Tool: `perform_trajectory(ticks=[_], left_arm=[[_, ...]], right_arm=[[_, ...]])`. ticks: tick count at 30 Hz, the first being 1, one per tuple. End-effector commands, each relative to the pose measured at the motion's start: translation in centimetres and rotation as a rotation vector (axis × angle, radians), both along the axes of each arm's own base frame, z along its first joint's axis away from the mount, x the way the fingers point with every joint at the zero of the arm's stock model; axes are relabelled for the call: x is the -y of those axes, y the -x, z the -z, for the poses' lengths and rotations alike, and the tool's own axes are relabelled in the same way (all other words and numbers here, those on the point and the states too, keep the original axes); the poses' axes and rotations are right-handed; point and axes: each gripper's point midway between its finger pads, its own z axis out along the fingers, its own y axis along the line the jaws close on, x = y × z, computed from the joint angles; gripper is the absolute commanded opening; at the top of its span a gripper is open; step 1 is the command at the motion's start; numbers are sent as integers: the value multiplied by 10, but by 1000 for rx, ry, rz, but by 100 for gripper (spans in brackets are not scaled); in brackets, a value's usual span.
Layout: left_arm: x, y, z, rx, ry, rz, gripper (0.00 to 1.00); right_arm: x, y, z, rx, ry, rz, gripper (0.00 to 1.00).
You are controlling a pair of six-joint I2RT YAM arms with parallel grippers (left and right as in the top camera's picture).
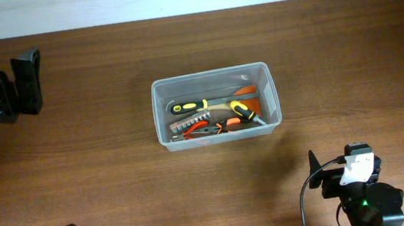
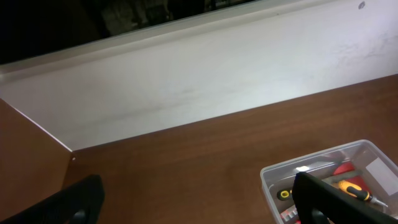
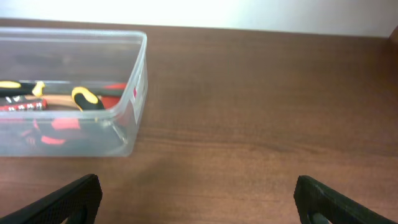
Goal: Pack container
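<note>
Overhead, the clear plastic container (image 1: pixel 158 118) sits mid-bench (image 1: pixel 348 49), holding yellow-handled screwdrivers (image 1: pixel 189 106) and orange-handled pliers (image 1: pixel 203 131). Loaded, it is probably hefty yet flexible, best gripped at its thin rim. Left wrist: the left fingers (image 2: pixel 78 202) are spread and empty, the container well apart. Right wrist: the right fingers (image 3: pixel 74 199) are likewise released, the container near.

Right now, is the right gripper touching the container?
Apart. The right wrist view shows bare table between the right gripper and the container.
</note>
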Motion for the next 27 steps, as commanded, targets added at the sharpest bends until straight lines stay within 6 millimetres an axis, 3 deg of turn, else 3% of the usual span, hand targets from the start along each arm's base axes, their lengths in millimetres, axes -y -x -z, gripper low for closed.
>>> perform_trajectory(ticks=[1,7,27], left_arm=[[-1,-1,0,0,8,-8,99],[-1,-1,0,0,8,-8,99],[-1,-1,0,0,8,-8,99]], right_arm=[[2,-1,11,-15,3,14,99],[2,-1,32,-59,1,14,99],[2,-2,29,-46,1,13,99]])
